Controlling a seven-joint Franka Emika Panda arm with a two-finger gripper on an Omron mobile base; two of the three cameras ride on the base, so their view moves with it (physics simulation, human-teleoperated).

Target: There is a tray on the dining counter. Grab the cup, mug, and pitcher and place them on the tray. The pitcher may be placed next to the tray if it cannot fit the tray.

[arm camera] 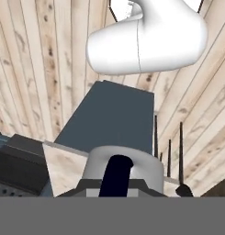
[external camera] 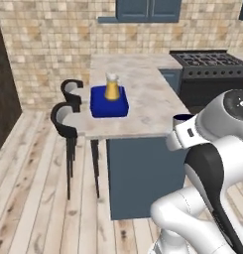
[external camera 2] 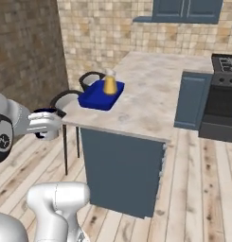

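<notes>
A: Gripper [external camera 2: 47, 125] status?
B: Clamped on the mug [external camera 2: 45, 124], held up just off the dining counter [external camera 2: 150, 101] corner nearest the robot.
A: Tray [external camera 2: 99, 99]?
B: On that counter, pitcher [external camera 2: 110, 83] standing on it.

Tan tiled wall [external camera: 53, 34], pale plank floor [external camera: 33, 198], black stove [external camera: 212, 69], blue cabinets [external camera: 148, 10]

A home kitchen: tiled wall [external camera: 53, 44], black stove [external camera: 212, 67], dining counter [external camera: 138, 94] with bar stools [external camera: 68, 114].
</notes>
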